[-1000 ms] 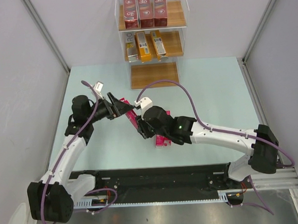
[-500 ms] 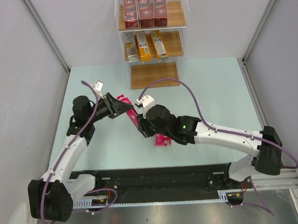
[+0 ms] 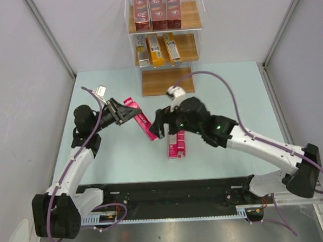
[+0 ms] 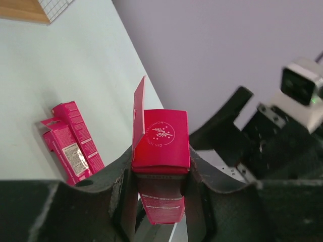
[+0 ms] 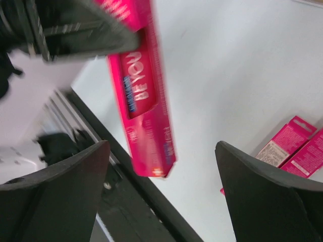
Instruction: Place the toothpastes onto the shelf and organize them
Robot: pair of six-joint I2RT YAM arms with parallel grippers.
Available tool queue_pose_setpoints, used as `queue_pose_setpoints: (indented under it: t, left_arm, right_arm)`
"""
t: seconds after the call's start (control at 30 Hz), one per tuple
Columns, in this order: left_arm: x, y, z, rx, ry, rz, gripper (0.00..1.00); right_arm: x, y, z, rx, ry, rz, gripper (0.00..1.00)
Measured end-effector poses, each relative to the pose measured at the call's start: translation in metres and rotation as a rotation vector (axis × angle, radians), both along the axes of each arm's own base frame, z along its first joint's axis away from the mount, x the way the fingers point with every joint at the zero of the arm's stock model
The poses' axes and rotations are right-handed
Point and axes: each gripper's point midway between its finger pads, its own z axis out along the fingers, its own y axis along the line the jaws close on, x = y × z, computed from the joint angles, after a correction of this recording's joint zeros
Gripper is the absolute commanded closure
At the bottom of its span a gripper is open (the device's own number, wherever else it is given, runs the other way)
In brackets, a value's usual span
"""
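My left gripper (image 3: 129,113) is shut on one end of a slim pink toothpaste carton (image 3: 143,124), which it holds tilted above the table; in the left wrist view the carton (image 4: 160,146) sits squeezed between both fingers, its end flap sticking up. Beside the carton's free end, my right gripper (image 3: 159,126) stands wide open and touches nothing; its wrist view shows the carton (image 5: 144,101) hanging ahead of the spread fingers (image 5: 60,186). Two more pink cartons (image 3: 176,144) lie side by side on the table. The shelf (image 3: 167,81) stands at the back.
The shelf's top tier holds three dark red cartons (image 3: 157,10) upright. On the middle tier lie orange-yellow cartons (image 3: 163,49). The lowest board is bare. Grey walls close the table's left and right sides, and a black rail (image 3: 171,193) runs along the near edge.
My right gripper has let go of the pink carton, opened wide and moved up. My left gripper has shut on the carton's other end and now carries it alone.
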Motion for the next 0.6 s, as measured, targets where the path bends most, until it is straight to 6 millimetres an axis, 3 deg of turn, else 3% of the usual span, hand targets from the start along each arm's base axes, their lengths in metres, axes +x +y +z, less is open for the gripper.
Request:
queue_pose_setpoints:
  t: [0.13,0.23,0.43,0.6]
  left_arm:
    - [-0.001,0.001,0.014,-0.047,-0.028,-0.016,0.73]
    - [-0.001,-0.001,0.027,-0.090,-0.052,-0.039,0.74]
    - [-0.003,-0.004,0.041,-0.147,-0.069,-0.072,0.74]
    - [-0.005,-0.005,0.045,-0.165,-0.067,-0.091,0.74]
  right_arm:
    - [0.027,-0.040,0.027,0.256,0.086,-0.054,0.08]
    - [0.036,-0.064,0.026,0.441,0.164,-0.071,0.08]
    - [0.001,-0.041,0.003,0.587,0.347,0.093,0.09]
    - [-0.028,-0.013,0.011,0.663,0.406,0.236,0.12]
